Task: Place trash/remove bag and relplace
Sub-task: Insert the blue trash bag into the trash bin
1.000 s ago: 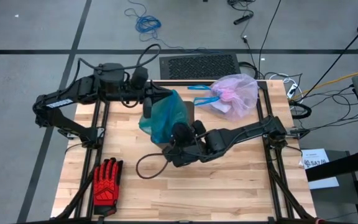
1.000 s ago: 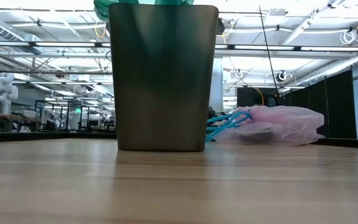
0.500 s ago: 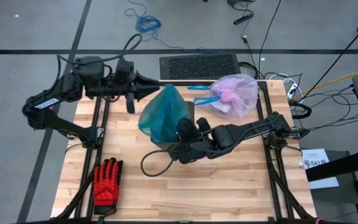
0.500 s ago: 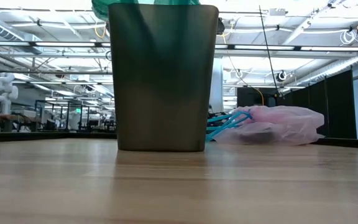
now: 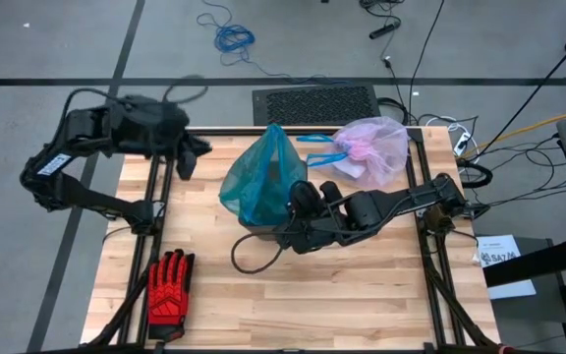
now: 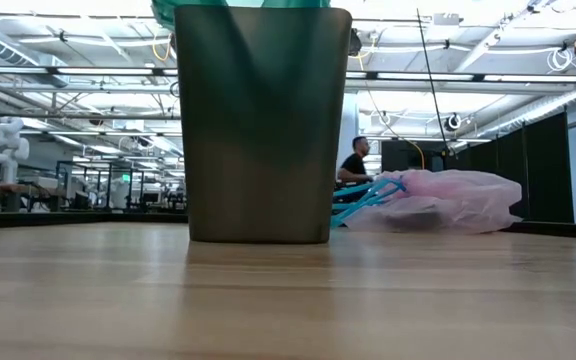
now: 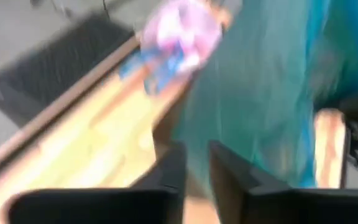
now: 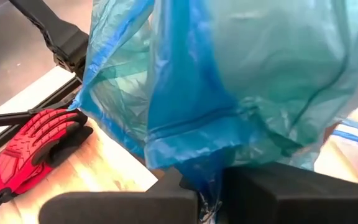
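The right gripper [image 8: 207,186] was clamped on the teal bag [image 5: 261,179] over the bin [image 6: 263,125]. The left gripper [image 5: 187,157] hung at the table's [image 5: 362,295] far-left edge, fingers nearly together, empty.

The bin [image 6: 263,125] stands near the middle of the table [image 5: 381,285]. The teal bag [image 5: 261,177] sits in the bin and rises above its rim. My right gripper [image 5: 303,202] is at the bin's right side, touching the teal bag; my fingers [image 8: 129,205] close on its edge. The pink bag [image 5: 373,149] lies on the table behind and to the right of the bin, close to it. The glove [image 5: 169,286] lies at the table's front left corner. My left gripper [image 5: 187,157] hangs over the table's rear left edge, left of the bin and apart from it.
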Controlling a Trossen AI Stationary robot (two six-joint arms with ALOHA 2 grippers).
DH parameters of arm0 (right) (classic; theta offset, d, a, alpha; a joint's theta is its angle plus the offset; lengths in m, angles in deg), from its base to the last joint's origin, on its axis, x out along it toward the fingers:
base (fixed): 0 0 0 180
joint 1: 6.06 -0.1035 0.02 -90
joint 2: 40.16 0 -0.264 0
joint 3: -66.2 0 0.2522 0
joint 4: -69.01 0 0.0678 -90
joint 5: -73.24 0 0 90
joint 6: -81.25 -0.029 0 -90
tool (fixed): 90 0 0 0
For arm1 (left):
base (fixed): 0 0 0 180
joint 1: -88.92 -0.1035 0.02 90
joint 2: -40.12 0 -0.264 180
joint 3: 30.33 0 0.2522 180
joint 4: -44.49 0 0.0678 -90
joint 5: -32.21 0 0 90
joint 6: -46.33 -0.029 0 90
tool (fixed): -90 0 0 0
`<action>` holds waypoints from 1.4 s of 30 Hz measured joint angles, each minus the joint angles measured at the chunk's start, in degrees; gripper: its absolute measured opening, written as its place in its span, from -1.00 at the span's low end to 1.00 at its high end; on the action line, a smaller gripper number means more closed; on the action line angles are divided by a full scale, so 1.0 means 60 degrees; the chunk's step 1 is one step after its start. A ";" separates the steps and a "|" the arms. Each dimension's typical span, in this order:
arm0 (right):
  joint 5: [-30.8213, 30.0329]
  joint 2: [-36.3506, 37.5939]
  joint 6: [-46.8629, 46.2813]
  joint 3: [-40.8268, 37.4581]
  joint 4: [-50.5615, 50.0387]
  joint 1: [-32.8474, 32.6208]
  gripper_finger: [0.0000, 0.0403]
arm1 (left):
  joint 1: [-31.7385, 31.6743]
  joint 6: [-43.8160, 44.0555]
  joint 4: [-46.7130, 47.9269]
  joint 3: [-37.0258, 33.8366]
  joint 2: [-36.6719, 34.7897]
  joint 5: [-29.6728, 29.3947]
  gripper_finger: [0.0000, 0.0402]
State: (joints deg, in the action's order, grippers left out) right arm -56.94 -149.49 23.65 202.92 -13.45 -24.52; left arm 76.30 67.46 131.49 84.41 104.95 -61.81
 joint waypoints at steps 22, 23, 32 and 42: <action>-0.0007 0.0377 0.0284 0.0011 -0.0064 -0.0003 -1.00 | 0.1250 0.2916 -0.6007 -0.4834 -0.0138 0.1903 -1.00; 0.0002 0.0384 0.0284 0.0011 -0.0036 -0.0003 -1.00 | 0.1215 0.2921 -0.6293 -0.4886 -0.0055 0.2073 -1.00; 0.0047 0.0391 0.0288 0.0011 -0.0019 -0.0003 -1.00 | 0.1213 0.2606 -0.6575 -0.4970 0.1497 0.2416 -1.00; 0.0217 0.0391 0.0402 0.0011 -0.0022 -0.0003 -1.00 | 0.0952 0.2072 -0.6944 -0.4890 0.2205 0.3131 -1.00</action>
State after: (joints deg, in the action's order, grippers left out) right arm -55.63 -147.14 26.07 202.98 -13.59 -24.54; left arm 82.01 79.89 89.83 55.06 118.18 -43.02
